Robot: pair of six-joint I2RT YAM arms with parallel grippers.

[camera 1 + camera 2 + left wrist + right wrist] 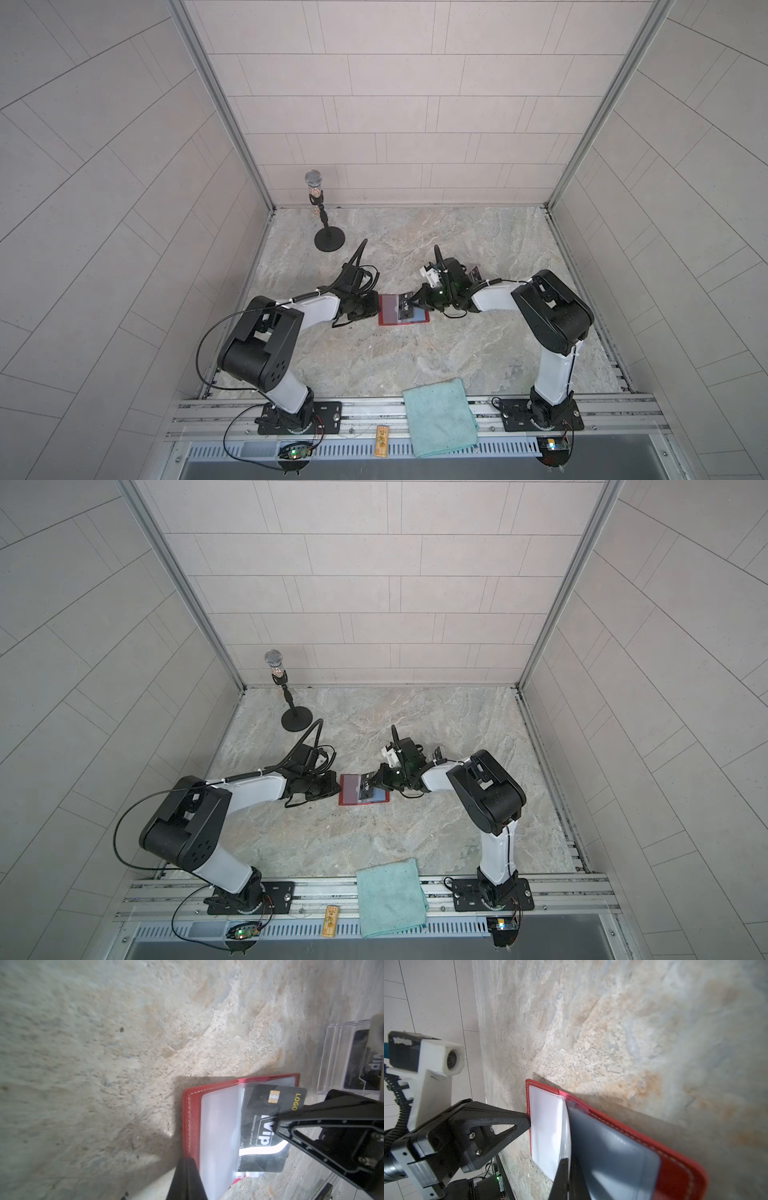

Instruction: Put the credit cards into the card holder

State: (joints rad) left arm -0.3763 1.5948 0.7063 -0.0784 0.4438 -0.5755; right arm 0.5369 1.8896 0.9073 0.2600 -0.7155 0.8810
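The red card holder (384,323) (344,802) lies open on the marble table, its clear sleeves (220,1126) facing up. My left gripper (187,1176) (375,309) is shut on the holder's left cover edge (527,1105). My right gripper (565,1169) (415,302) is shut on a black credit card with white "vip" lettering (264,1105) (406,309). It holds the card tilted up over the holder's right half, with the card's far edge tucked under a clear sleeve near the fold. In both top views the pages look purplish on the left and bluish on the right.
A small clear plastic box (340,1059) (473,274) with another dark card in it stands behind the right gripper. A microphone on a round stand (328,243) is at the back left. A teal cloth (440,415) drapes over the front rail.
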